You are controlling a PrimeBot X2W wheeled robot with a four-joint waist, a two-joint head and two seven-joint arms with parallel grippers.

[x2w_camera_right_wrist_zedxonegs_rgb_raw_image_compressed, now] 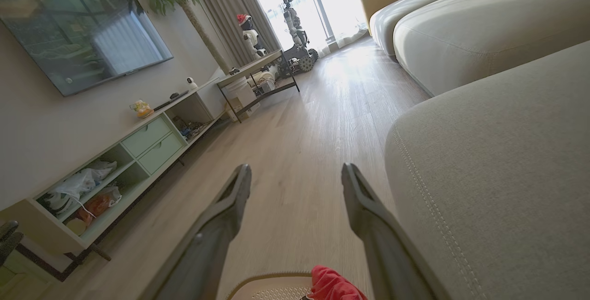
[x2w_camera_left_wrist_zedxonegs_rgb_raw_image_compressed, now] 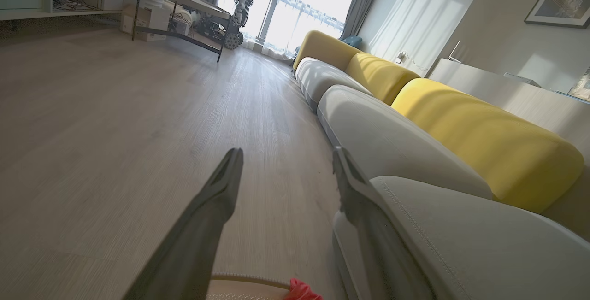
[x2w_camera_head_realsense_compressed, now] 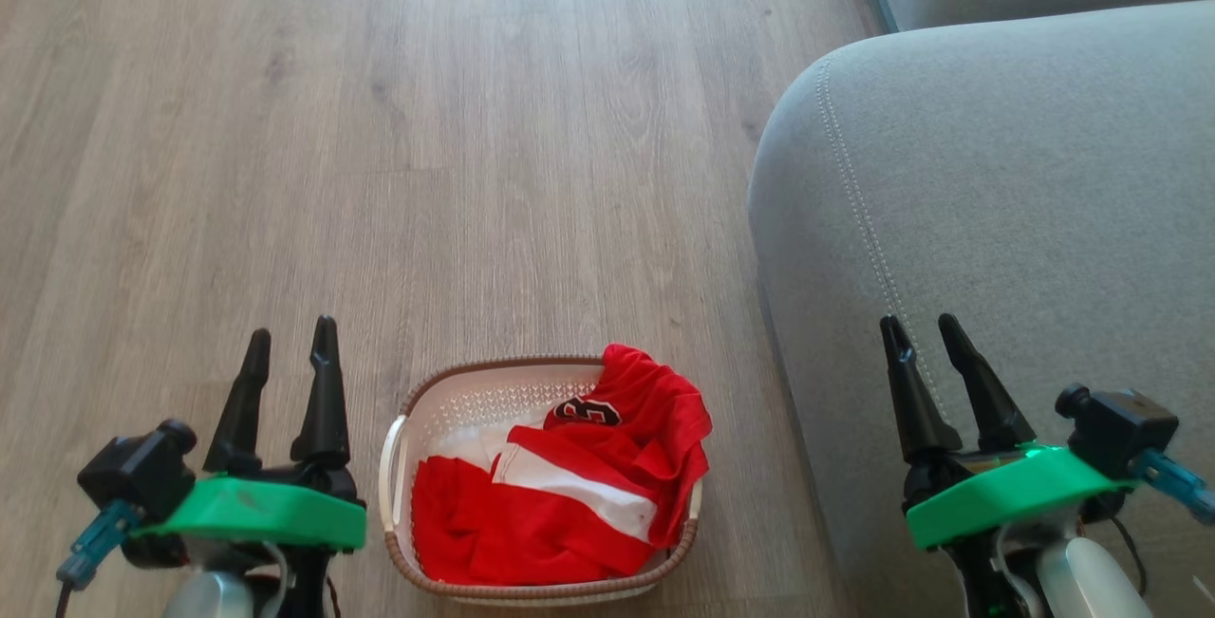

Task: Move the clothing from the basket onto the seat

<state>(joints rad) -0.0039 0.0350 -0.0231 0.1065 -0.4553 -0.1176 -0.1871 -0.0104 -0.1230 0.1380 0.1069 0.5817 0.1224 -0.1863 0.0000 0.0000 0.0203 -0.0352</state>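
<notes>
We see the floor (x2w_camera_head_realsense_compressed: 380,124) as pale wood-look planks, matt and fine-grained. On the right, the seat (x2w_camera_head_realsense_compressed: 1025,219) is matt, coarse woven cloth with a pale stitched seam. The basket (x2w_camera_head_realsense_compressed: 494,400) looks like smooth perforated plastic under a brown woven-look rim; the clothing (x2w_camera_head_realsense_compressed: 532,523) in it is soft crumpled cloth. The left gripper (x2w_camera_head_realsense_compressed: 291,327) and right gripper (x2w_camera_head_realsense_compressed: 917,318) have matt dark fingers (x2w_camera_head_realsense_compressed: 323,390) on smooth green plastic shells (x2w_camera_head_realsense_compressed: 256,509).

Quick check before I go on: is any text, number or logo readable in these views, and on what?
No text reads clearly.
Clothing in the basket: a black-and-white emblem, perhaps part of a number, too creased and folded to read.
Seat, left gripper, right gripper: no writing visible.
</notes>
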